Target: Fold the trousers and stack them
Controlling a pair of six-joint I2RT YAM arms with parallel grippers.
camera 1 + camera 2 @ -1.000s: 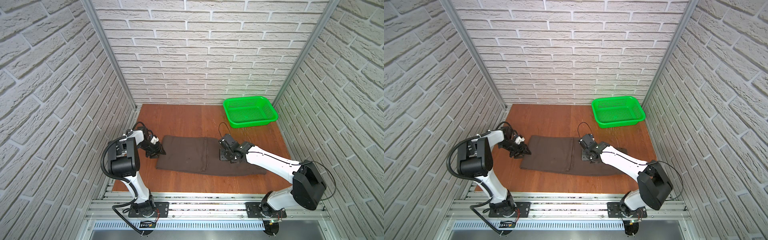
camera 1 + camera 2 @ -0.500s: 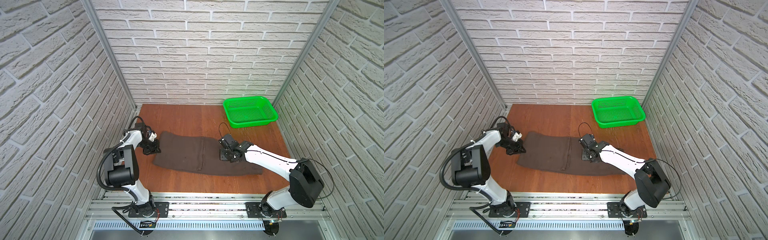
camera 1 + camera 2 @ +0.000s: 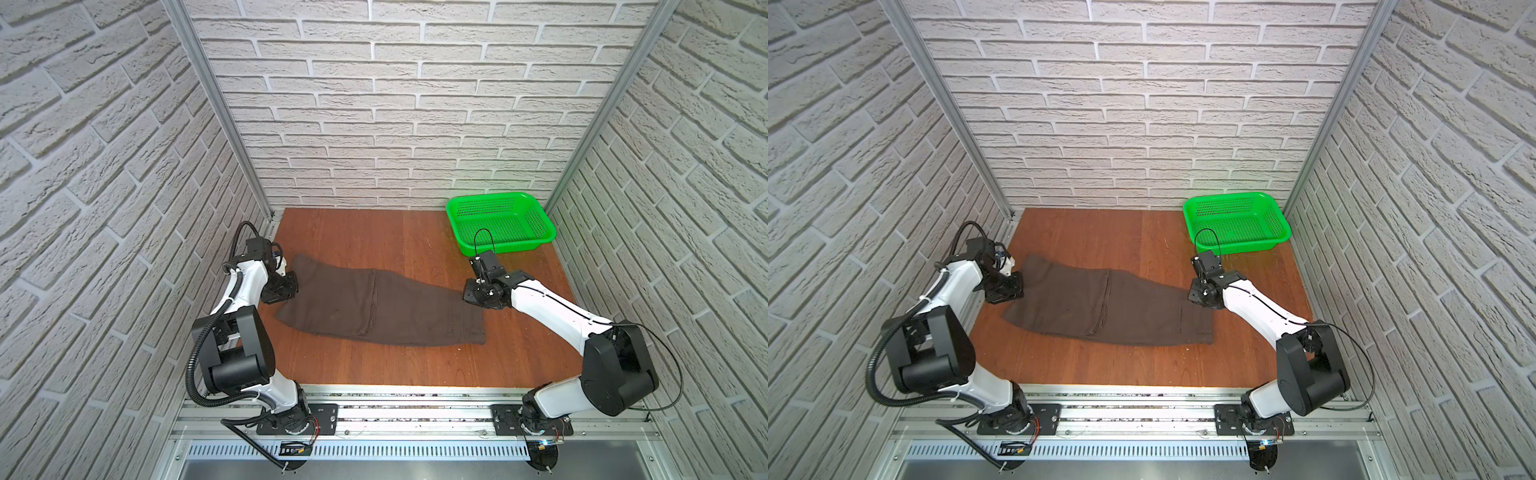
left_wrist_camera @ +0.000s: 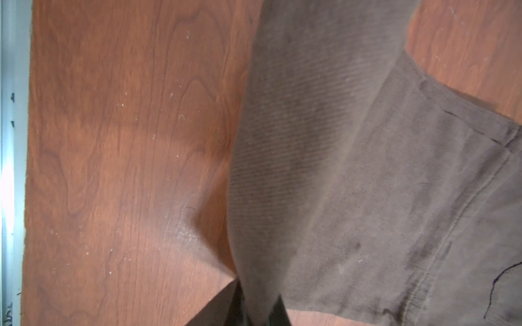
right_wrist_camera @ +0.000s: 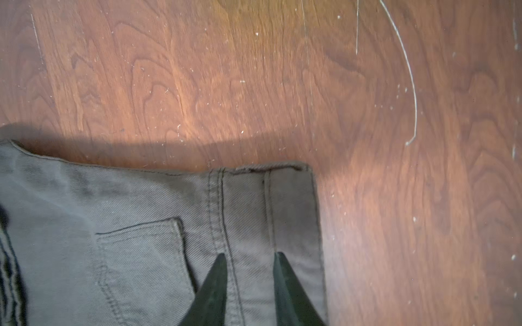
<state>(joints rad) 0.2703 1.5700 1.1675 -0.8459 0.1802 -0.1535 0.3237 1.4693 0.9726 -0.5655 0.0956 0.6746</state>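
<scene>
On the wooden table (image 3: 374,232) between the two arms, the trousers (image 3: 382,307) are lying flat as one long dark brown band, with the waistband and a back pocket toward the right arm and the other end toward the left arm. The left gripper (image 3: 292,286) is pinching that left end, its jaws closed on a raised ridge of cloth in the left wrist view. The right gripper (image 5: 250,258) is sitting over the waistband corner, its jaws a narrow gap apart astride a seam; whether they are gripping cloth is not showing. Judging by the single-width band, the legs are looking already laid together, while the crosswise folds and the stacking are not yet done. The green basket (image 3: 505,248) is standing at the back right, well apart from the garment.
</scene>
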